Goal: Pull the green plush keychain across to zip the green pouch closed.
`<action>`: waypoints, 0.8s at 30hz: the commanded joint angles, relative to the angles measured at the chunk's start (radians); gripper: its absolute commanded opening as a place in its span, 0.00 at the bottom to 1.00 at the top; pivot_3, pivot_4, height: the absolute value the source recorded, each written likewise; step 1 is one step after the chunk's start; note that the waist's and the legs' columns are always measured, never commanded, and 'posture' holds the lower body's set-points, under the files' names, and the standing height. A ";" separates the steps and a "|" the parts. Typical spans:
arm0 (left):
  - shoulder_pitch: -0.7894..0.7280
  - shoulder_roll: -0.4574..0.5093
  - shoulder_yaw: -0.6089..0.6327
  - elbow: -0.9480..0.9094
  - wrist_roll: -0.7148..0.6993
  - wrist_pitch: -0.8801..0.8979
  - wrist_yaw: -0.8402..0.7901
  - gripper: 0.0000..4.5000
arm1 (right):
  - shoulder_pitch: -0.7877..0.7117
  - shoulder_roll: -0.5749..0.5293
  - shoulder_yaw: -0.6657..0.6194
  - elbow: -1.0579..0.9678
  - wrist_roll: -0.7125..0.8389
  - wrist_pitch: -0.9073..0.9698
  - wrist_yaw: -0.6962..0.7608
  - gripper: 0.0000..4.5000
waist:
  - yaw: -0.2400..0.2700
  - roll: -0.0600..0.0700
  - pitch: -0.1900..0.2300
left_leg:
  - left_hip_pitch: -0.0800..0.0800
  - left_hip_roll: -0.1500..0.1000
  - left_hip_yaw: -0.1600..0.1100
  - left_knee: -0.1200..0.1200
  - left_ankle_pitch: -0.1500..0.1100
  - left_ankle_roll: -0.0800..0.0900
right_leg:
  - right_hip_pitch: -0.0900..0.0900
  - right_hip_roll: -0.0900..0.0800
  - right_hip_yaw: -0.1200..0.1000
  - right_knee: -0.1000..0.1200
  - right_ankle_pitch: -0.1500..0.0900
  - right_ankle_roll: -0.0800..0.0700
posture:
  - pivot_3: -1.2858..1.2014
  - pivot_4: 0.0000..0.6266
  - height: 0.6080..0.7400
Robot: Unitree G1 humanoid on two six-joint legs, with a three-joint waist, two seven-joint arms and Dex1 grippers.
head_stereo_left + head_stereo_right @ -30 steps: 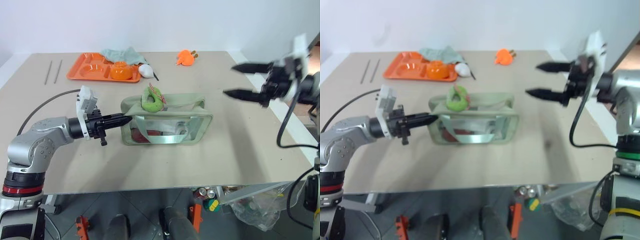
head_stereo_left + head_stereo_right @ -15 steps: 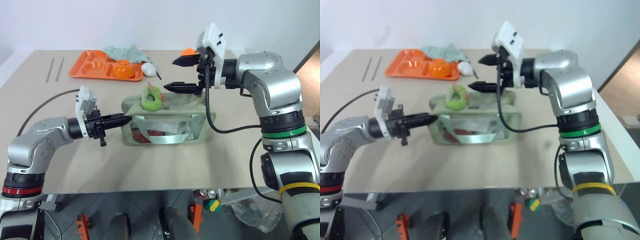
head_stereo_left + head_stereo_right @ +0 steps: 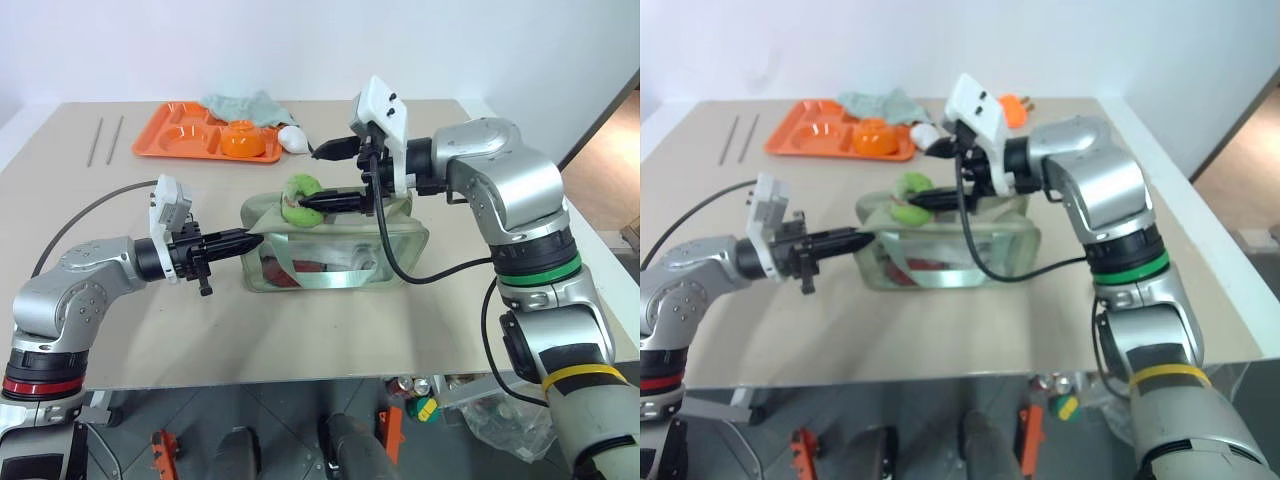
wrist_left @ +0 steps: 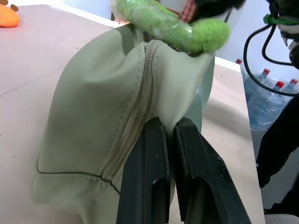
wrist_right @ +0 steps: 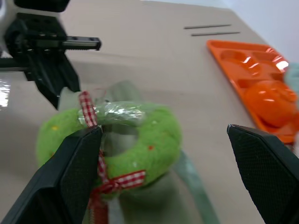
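Reaching for the green plush keychain (image 3: 303, 197) atop the green pouch (image 3: 335, 243), mid-surface.
Left end effector (image 3: 250, 239) pinches the pouch's left end fabric; right end effector (image 3: 315, 176), spread wide, flanks the keychain. Soft and light, it should squash; grip it mid-body. The right wrist view reveals its checked ribbon loop; the left shows the zipper seam.
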 commanded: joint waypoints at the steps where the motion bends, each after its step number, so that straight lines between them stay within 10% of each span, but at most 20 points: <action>1: 0.002 0.000 0.005 -0.011 -0.001 -0.002 0.005 0.00 | 0.004 -0.005 0.015 -0.060 -0.003 -0.010 0.011 0.99 | 0.000 0.000 0.000 | 0.000 0.000 0.000 0.000 0.000 0.000 | 0.000 0.000 0.000 0.000 0.000 0.000 | 0.52 0.24 1.00; 14: 0.001 -0.008 -0.003 -0.006 0.005 -0.006 0.012 0.00 | 0.034 -0.026 0.017 -0.028 -0.034 -0.101 0.037 0.04 | 0.000 0.000 0.000 | 0.000 0.000 0.000 0.000 0.000 0.000 | 0.000 0.000 0.000 0.000 0.000 0.000 | 0.52 0.24 1.00; 24: -0.003 -0.017 -0.006 -0.002 0.006 -0.007 0.015 0.00 | -0.015 -0.083 -0.074 0.047 -0.004 -0.103 0.065 0.00 | 0.000 0.000 0.000 | 0.000 0.000 0.000 0.000 0.000 0.000 | 0.000 0.000 0.000 0.000 0.000 0.000 | 0.52 0.24 1.00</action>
